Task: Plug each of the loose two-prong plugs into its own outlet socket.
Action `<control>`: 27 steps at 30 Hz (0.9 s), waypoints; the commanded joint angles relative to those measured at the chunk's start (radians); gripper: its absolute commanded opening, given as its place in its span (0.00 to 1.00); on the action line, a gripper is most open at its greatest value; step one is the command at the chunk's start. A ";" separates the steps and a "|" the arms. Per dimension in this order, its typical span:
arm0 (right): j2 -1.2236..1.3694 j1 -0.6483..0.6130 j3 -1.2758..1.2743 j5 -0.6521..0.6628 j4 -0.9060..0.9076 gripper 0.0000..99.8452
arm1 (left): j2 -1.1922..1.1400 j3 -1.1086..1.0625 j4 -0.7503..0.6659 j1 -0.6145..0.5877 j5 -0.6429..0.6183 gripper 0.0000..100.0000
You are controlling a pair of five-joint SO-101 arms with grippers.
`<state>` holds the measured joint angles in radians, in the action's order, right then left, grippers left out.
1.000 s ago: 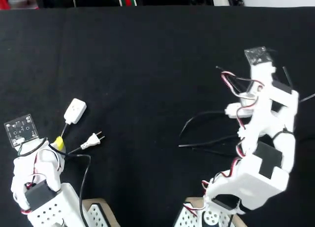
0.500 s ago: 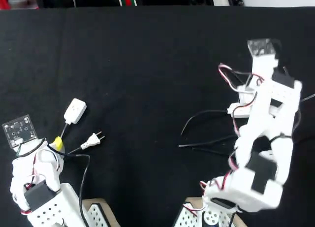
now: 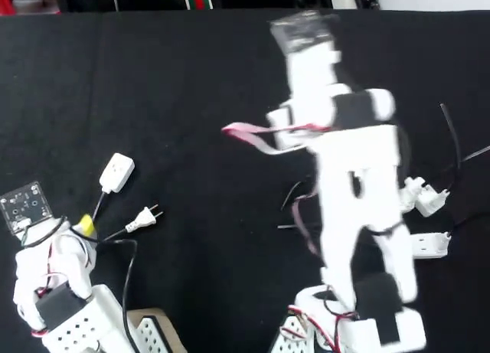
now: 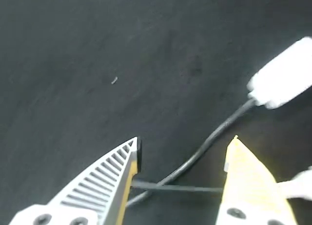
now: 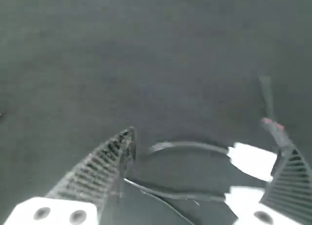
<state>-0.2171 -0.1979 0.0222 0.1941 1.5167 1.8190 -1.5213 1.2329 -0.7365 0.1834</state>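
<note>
Plug (image 3: 144, 217) | near left end effector (image 4: 185, 142) | cord (image 4: 204, 148) inside its spread jaws

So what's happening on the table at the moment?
A plug is already in its socket on the right and neither arm holds anything. The left arm has its jaws open over the black cable near the white socket, with the two-prong plug lying loose beside it. The right arm stretches out over the middle, jaws open; two more white cable ends lie on the cloth beside it.
</note>
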 commanded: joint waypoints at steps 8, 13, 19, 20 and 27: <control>0.361 -0.094 0.251 -0.089 0.021 0.13 | -0.178 0.124 -0.307 0.325 -0.055 0.33; 0.444 -0.094 0.380 -0.089 0.098 0.02 | -0.582 0.272 -0.456 0.366 -0.051 0.33; 0.464 -0.094 0.409 -0.086 0.198 0.02 | -1.076 0.507 -0.493 0.367 -0.055 0.33; 0.464 -0.092 0.397 -0.084 0.209 0.02 | -1.142 0.521 -0.531 0.367 -0.057 0.33; 0.464 -0.028 0.260 -0.081 0.155 0.02 | -1.507 0.559 -0.858 0.400 -0.015 0.33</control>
<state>0.2493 -0.2716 0.3261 0.1112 1.7116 0.4718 -1.0487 0.5163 -0.3590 0.1327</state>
